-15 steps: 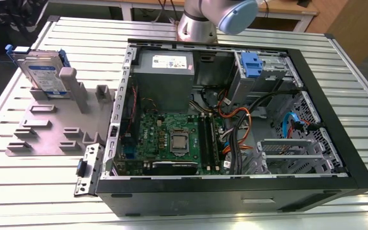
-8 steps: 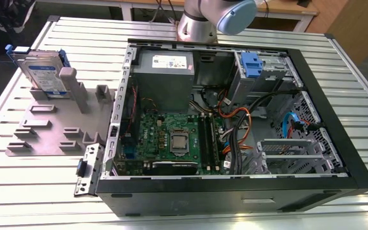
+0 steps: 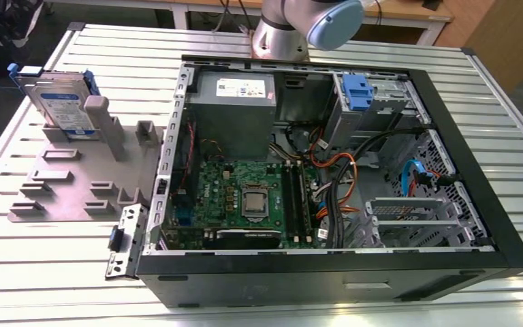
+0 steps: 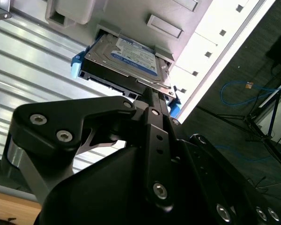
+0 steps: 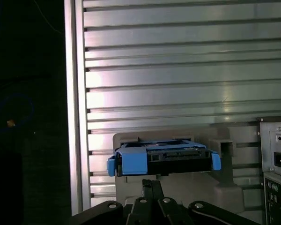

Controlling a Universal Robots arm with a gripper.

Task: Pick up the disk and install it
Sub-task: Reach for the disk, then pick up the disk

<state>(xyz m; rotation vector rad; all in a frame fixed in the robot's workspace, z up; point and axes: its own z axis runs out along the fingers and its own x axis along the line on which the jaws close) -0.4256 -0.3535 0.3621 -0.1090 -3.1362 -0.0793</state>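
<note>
While the disk (image 3: 59,103) stands upright in the grey holder (image 3: 71,170) at the exterior view's left, outside the open computer case (image 3: 334,276), I hold the gripper (image 5: 152,183) clear of it, pinched shut on nothing, so I judge step 1, the pick, not yet made and calling for opened jaws.

Ribbed aluminium tabletop (image 3: 479,122), wooden cabinet (image 3: 502,34) beyond (blue cable (image 4: 232,83) across dark floor (image 4: 215,126)).

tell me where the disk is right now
The disk stands on edge in the grey holder at the exterior view's left, on the table beside the open case.
</note>
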